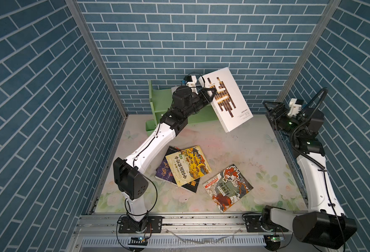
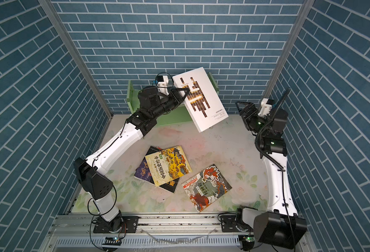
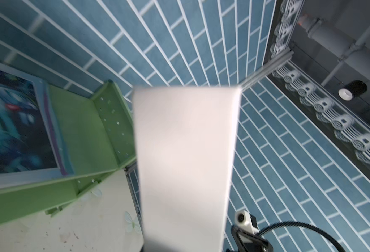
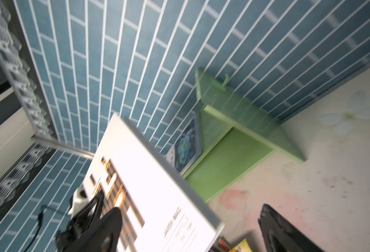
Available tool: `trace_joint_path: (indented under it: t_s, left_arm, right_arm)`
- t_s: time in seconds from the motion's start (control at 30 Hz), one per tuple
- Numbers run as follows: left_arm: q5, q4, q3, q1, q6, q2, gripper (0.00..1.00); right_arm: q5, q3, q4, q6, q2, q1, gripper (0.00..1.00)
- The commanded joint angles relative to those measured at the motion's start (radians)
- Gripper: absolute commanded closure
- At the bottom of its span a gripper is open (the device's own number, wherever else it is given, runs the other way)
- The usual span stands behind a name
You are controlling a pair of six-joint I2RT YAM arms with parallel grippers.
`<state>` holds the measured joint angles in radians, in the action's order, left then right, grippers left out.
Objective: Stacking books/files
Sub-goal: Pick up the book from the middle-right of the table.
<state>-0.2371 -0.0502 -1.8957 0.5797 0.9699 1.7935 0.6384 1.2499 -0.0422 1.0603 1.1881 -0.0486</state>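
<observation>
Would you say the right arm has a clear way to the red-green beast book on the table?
Probably yes: the right gripper is open and empty, and the beast book lies apart, uncovered.

Both top views look steeply down — wrist views share the shelf [image 3: 88, 135].

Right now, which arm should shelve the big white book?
Left. The left gripper is shut on the white book, held tilted at the green shelf; the right gripper is open, empty, off to the side.
</observation>
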Motion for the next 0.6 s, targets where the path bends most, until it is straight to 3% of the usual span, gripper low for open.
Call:
trace_joint_path:
  t_s: [0.0, 0.23, 0.57]
  left_arm:
    - [0.068, -0.101, 0.011, -0.044, 0.006, -0.018, 0.88]
    - [0.124, -0.182, -0.054, -0.108, 0.046, 0.009, 0.88]
    - [0.071, -0.234, -0.113, -0.150, 0.202, 0.062, 0.87]
  right_arm:
    - [-0.031, -0.040, 0.222, 0.107, 0.010, 0.110, 0.01]
    - [-0.113, -0.068, 0.367, 0.126, 0.107, 0.284, 0.01]
    - [-0.131, 0.104, 0.693, 0.221, 0.376, 0.413, 0.01]
